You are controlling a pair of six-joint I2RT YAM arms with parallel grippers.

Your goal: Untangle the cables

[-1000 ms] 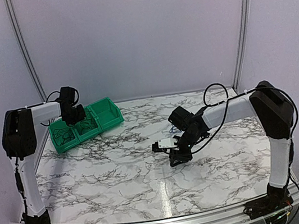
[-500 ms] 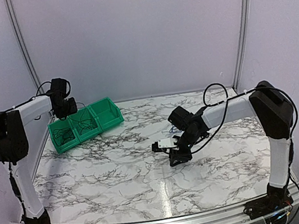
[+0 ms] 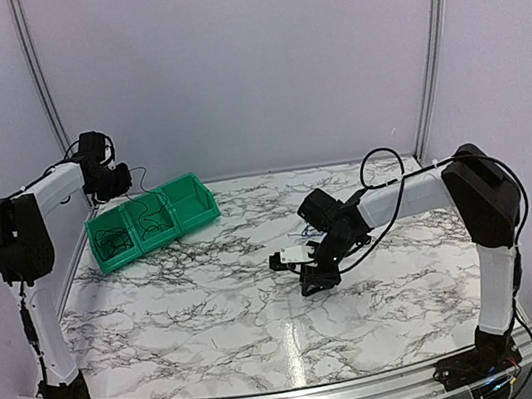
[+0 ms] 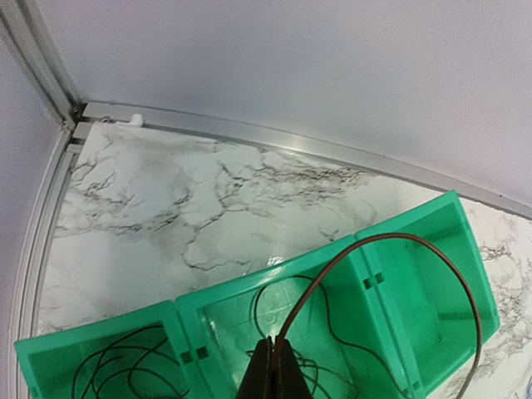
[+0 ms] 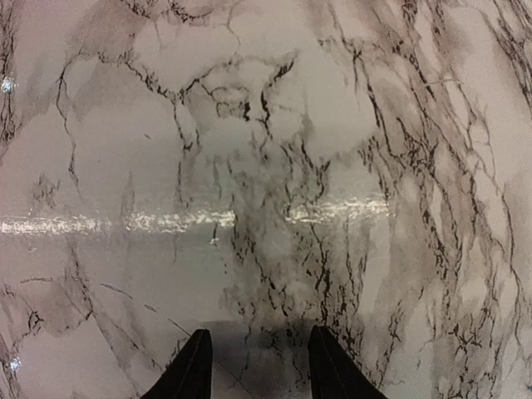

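Extraction step: L fingers (image 4: 263,376) clenched on one cable (image 4: 391,236) arching over green bin (image 4: 416,283); R fingers (image 5: 196,366) parted, idle. Next: prob. pull clear.

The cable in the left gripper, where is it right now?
The cable is pinched in the left gripper's shut jaws, held above the green bin at the table's far left corner, arcing over its middle and end compartments.
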